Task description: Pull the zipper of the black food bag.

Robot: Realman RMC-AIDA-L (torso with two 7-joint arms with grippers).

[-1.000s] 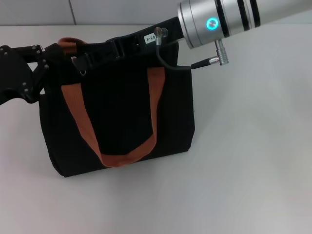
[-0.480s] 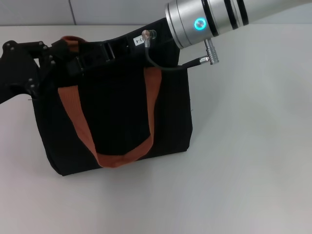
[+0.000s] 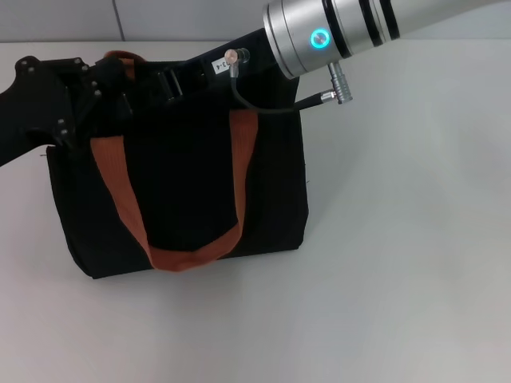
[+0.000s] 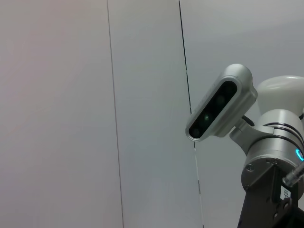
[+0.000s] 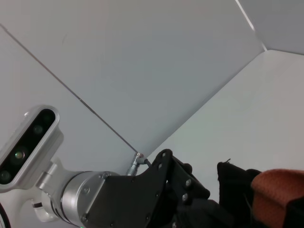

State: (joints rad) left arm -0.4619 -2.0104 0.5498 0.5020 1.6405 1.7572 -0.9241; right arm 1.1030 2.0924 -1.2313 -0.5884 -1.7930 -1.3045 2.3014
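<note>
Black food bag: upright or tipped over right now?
Upright. The black food bag stands on its base on the table, front handle strap hanging down its face; both hands are at its top edge.

A grey wall with 2 dark seams stands behind the right arm's wrist camera.

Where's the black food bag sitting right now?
In the head view the black food bag stands on the white table, left of centre, with the left gripper at its top left corner and the right gripper along its top edge.
</note>
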